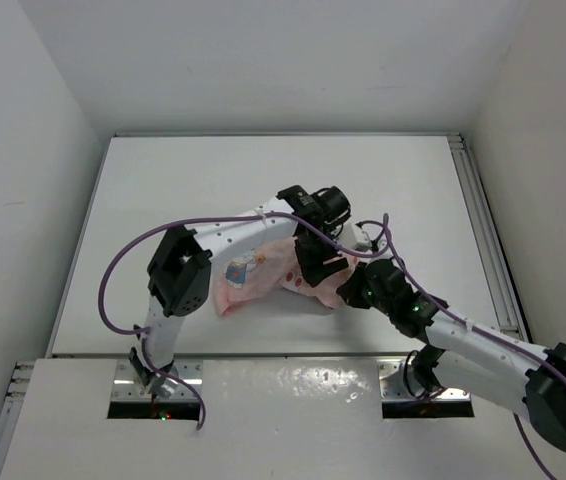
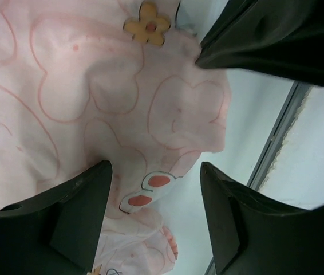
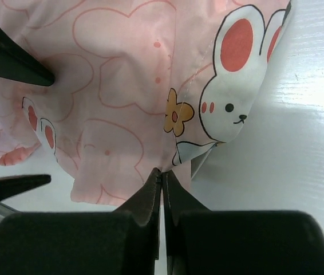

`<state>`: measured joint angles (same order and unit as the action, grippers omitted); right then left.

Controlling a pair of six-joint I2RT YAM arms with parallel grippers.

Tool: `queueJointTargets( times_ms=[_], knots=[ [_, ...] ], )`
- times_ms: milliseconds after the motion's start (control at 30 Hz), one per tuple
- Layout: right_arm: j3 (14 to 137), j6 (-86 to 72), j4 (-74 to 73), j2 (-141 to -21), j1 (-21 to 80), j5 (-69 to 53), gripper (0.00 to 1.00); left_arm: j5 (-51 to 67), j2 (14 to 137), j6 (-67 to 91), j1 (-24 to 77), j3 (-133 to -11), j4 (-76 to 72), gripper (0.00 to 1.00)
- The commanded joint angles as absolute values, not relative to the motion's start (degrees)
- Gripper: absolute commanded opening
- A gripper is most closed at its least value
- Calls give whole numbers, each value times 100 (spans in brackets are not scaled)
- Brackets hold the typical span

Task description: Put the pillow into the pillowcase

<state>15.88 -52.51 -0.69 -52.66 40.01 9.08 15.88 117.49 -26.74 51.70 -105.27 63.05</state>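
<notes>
The pillowcase (image 1: 253,268), thin pale pink cloth printed with white rabbits, lies crumpled on the white table in front of both arms. My right gripper (image 3: 162,173) is shut on a fold of the pillowcase (image 3: 122,86) at its near edge, beside an orange flower print. My left gripper (image 2: 155,217) hangs open over the pillowcase (image 2: 93,86), its fingers (image 2: 76,212) apart, with cloth and bare table showing between them. In the top view the left gripper (image 1: 315,270) points down right beside the right gripper (image 1: 349,292). The pillow is not in view.
A metal rail (image 1: 483,220) runs along the table's right edge, and the rail (image 2: 276,137) also shows past the cloth in the left wrist view. White walls close in the table on three sides. Purple cables loop over both arms.
</notes>
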Motion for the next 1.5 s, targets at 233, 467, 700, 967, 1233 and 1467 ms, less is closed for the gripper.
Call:
queueJointTargets(
  times_ms=[233, 467, 700, 967, 1233, 1467],
  knots=[
    [1881, -5106, 185, -5388, 4034, 993, 0, 1213, 10583, -2760, 4790, -9730, 6108, 61],
    [1872, -5177, 35, -5256, 4017, 1054, 0, 784, 10240, -2663, 4545, -8966, 5758, 62],
    [1793, -5247, 35, -5177, 3990, 1178, 0, 194, 10318, -2742, 4219, -7947, 5126, 46],
    [1837, -5326, 158, -5563, 4113, 1019, 0, -404, 10801, -2786, 4061, -7936, 3983, 40],
    [1995, -5458, 316, -5818, 4473, 1178, 0, -615, 11583, -2645, 3990, -8753, 2980, 41],
    [2425, -5440, 632, -6379, 4649, 1029, 0, -589, 12015, -2540, 3973, -10028, 2953, 45]
  ],
)
